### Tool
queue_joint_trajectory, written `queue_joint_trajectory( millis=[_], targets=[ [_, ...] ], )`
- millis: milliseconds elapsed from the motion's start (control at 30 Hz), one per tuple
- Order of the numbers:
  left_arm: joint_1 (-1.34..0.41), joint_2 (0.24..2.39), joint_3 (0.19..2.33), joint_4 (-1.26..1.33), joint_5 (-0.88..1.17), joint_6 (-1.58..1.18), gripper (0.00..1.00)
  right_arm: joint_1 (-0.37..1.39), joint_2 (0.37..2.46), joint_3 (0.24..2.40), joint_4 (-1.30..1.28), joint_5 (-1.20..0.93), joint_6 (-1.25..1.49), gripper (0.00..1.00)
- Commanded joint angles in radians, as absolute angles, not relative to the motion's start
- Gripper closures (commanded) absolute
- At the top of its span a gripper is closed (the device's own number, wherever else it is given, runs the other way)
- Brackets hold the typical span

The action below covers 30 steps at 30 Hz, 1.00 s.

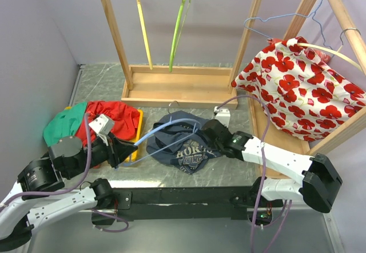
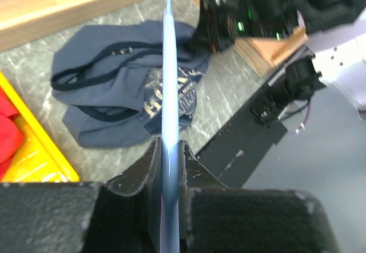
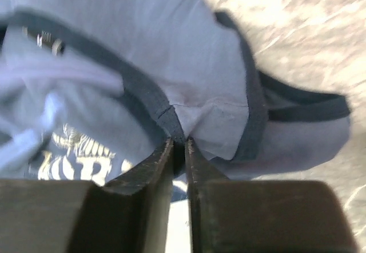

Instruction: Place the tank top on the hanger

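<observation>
The tank top (image 1: 182,145) lies bunched on the table (image 1: 100,87) and looks soft, light and floppy. The right gripper (image 3: 179,150) pinches its dark strap edge, likely a strong spot. The left gripper (image 2: 169,153) holds the thin hanger (image 2: 168,81)

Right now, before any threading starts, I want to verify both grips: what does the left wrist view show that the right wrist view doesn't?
Only the left wrist view: the left jaws shut on the light blue hanger, seen edge-on, plus the yellow tray, a red garment and the right arm beyond the tank top. Only the right wrist view: the right jaws pinching the tank top by its dark trim. Both: the tank top lying crumpled on the table, its pale lettering showing.
</observation>
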<state>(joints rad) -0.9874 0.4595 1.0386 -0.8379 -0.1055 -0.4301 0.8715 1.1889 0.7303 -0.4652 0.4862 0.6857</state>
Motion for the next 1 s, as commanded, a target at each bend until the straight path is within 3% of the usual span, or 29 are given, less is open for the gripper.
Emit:
queue_joint_trajectory(
  millis=[0,200,967],
  targets=[
    [-0.989,0.479,1.083,-0.793,-0.025,-0.402,0.99,0.805,1.147,0.801,-0.466,0.508,0.635,0.86],
    [-0.991,0.491,1.092,-0.785,-0.015,-0.376,0.99,0.775,1.189,0.862,-0.492,0.500,0.595,1.00],
    [-0.989,0.571,1.034,-0.585,0.023,-0.221,0.99,0.715,1.164,0.969,-0.526,0.439,0.535,1.00]
  ],
)
